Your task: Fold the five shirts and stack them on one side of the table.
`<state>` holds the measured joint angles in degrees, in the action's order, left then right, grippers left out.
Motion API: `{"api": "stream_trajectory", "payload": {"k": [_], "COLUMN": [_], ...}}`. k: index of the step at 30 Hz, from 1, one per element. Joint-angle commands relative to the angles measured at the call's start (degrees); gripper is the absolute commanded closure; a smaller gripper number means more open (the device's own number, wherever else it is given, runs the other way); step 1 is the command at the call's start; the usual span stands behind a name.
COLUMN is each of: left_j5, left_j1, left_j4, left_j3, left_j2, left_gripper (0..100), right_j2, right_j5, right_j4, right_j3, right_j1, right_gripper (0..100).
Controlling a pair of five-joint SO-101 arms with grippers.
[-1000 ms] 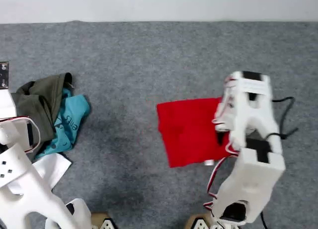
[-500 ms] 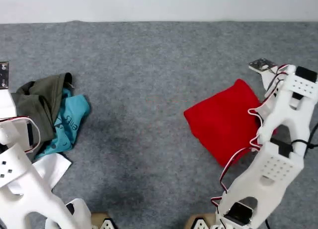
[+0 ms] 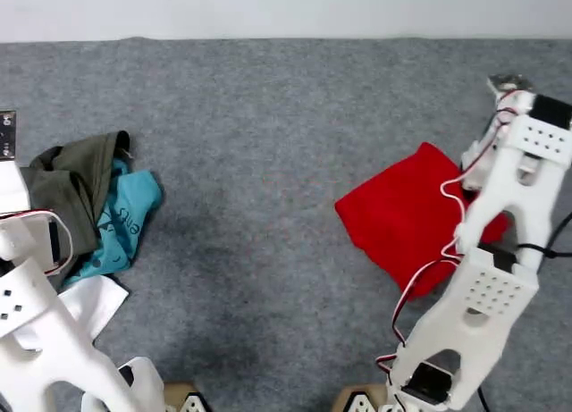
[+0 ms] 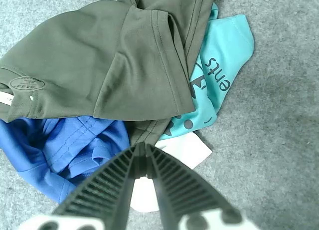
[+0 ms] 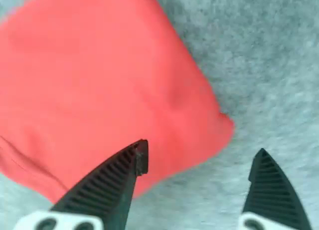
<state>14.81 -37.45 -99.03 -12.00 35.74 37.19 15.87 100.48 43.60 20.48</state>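
Observation:
A folded red shirt [image 3: 407,217] lies at the table's right side, turned diagonally; it is also the red shirt [image 5: 99,90] in the right wrist view. My right gripper [image 5: 202,157] hangs open above its corner, holding nothing. At the left edge a loose heap holds an olive shirt [image 3: 67,181], a teal shirt [image 3: 125,217] and a white shirt [image 3: 89,305]. The left wrist view adds a blue shirt [image 4: 60,150] under the olive shirt [image 4: 99,60], beside the teal shirt [image 4: 219,70] and the white shirt [image 4: 182,150]. My left gripper [image 4: 144,162] is shut above this heap, empty.
Grey carpet [image 3: 259,144] covers the table, with open room between the heap and the red shirt. The right arm's white body [image 3: 483,287] stands over the red shirt's right edge. The left arm's body [image 3: 36,340] fills the lower left corner.
The red shirt was dragged right and rotated diagonal, and it now lies released. The right arm swung to the right and back, its gripper now open. The left arm has not moved.

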Motion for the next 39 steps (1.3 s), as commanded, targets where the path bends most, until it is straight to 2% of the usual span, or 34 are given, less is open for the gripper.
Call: {"api": "stream_trajectory", "payload": {"k": [1,7,15,22,31,39], "left_j5": [0.4,0.4,0.4,0.4,0.4,0.5], "left_j1": [0.2,0.2,0.2,0.2,0.2,0.2], "left_j4": [-1.3,-1.3,-1.3,-1.3,-1.3,-1.3], "left_j3": [0.1,0.1,0.1,0.1,0.1,0.1], "left_j2": [1.1,1.1,0.8,0.8,0.9,0.9], "left_gripper": [99,99,99,99,99,99], "right_j2": [-0.9,-1.5,-10.6,-11.3,-3.6,4.2], "right_j5": [-14.3,-31.7,-42.7,-48.7,-52.0,-51.6], "right_j4": [2.5,2.6,2.3,0.9,-5.8,-13.1], "right_j3": [2.6,2.1,-16.0,-18.9,-19.1,-19.1], "right_j1": [-1.7,-3.4,-11.3,-13.0,-11.8,-7.7], "right_gripper": [67.0,67.0,66.5,52.7,52.7,52.7]}}
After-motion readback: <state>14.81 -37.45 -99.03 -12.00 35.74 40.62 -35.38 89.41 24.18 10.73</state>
